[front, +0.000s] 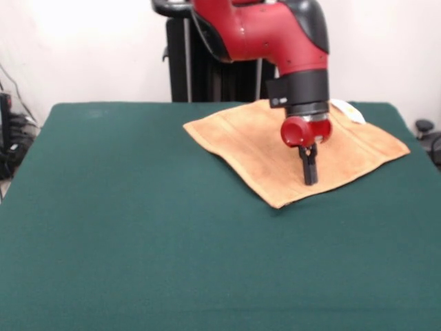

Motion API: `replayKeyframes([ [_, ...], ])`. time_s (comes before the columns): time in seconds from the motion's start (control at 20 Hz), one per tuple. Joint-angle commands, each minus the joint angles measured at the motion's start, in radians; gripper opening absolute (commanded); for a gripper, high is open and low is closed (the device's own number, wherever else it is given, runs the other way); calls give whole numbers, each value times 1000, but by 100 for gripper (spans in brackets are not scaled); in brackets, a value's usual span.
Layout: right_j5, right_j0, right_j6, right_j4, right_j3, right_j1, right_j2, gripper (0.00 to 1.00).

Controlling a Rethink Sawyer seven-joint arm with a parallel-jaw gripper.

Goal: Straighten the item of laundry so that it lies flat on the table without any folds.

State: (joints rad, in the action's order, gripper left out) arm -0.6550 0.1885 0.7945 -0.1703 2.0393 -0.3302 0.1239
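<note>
The item of laundry (255,141) is an orange-tan towel spread in a rough diamond on the far right part of the green table (138,227). It looks mostly flat, with a faint band along its right side and something white (348,110) at its far edge behind the arm. My gripper (310,181) hangs from the red and black arm over the towel's near right part. Its dark fingers point down at a slant, close together, with their tips at or just above the cloth. Nothing shows between them.
The towel's right corner (406,148) lies close to the table's right edge. Dark gear and cables (10,138) stand off the table at the left, and a small dark object (426,127) sits beyond the right edge.
</note>
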Motion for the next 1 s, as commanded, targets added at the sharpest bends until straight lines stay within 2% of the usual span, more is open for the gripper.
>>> replayKeyframes([
  [0.05, 436, 78, 146, 143, -226, 137, -36, 0],
  [0.3, 423, 86, 173, 143, -227, 131, -45, 0],
  [0.45, 460, 109, 176, 127, -208, 111, -32, 0],
  [0.65, 492, 100, 172, 140, -191, 93, -48, 0],
  [0.8, 488, 115, 175, 117, -178, 86, -37, 0],
  [1.0, 512, 185, 172, 34, -100, 30, 9, 0],
])
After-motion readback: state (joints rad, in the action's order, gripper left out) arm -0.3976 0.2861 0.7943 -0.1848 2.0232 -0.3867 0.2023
